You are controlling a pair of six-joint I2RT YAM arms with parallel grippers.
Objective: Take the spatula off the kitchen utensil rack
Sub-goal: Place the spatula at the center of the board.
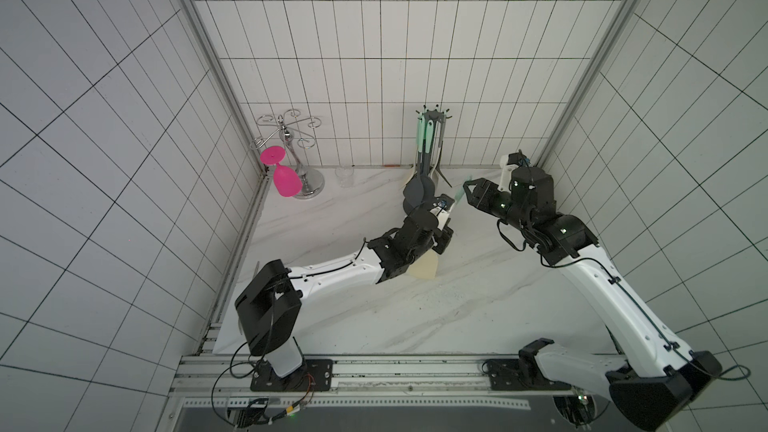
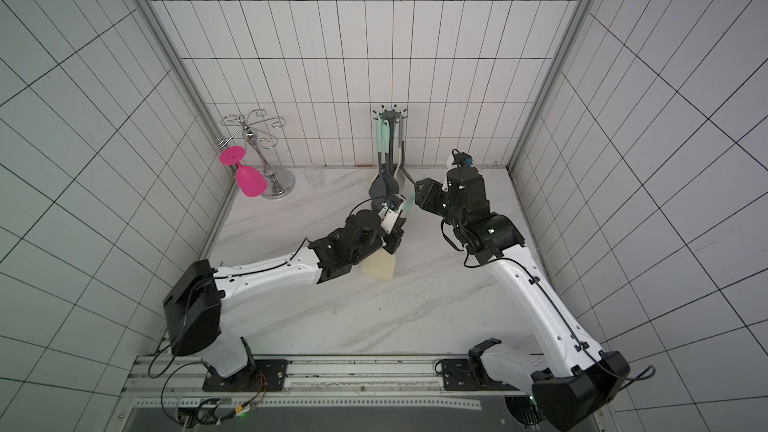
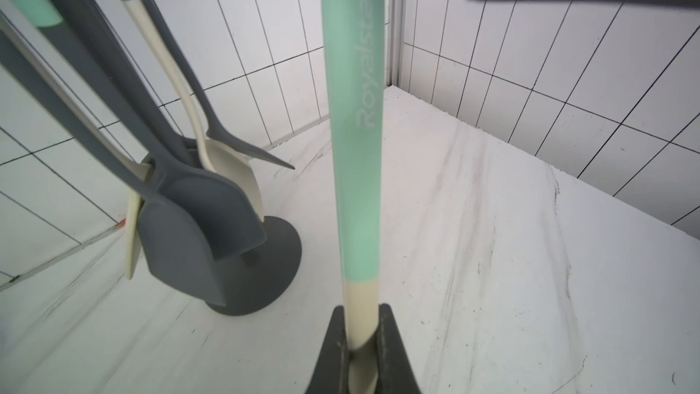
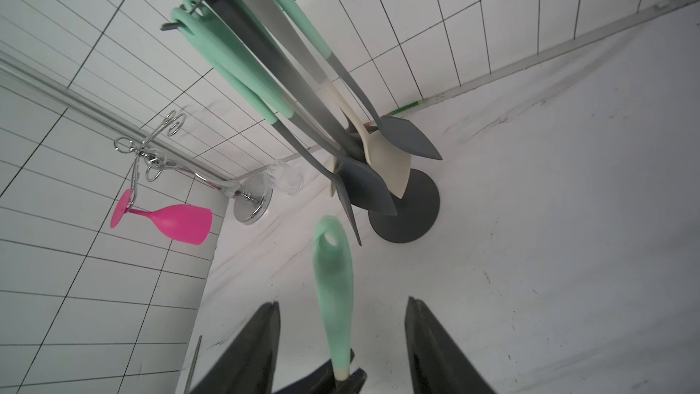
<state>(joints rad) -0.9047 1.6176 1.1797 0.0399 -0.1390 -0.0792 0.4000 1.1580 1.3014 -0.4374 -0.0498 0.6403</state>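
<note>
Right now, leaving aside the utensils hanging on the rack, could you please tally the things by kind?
Stands: 2, the kitchen utensil rack and the chrome glass holder.
Glasses: 2, the pink glass and the clear glass.
Off the rack: 1, the spatula in the left gripper.
Total: 5.

The near half of the table (image 1: 374, 317) lies open. At the far edge, in the middle, the kitchen utensil rack (image 1: 433, 114) stands, and hanging utensils (image 1: 419, 191) crowd it down to the base. The left gripper (image 1: 443, 242) sits just near of them, clamped on the spatula (image 1: 424, 271), whose handle fills the gap to the right gripper (image 1: 466, 192). In the far left corner stand the glass holder (image 1: 291, 139), pink glass (image 1: 285, 184) and small clear glass (image 1: 344, 176). A free strip remains between these and the rack.
</note>
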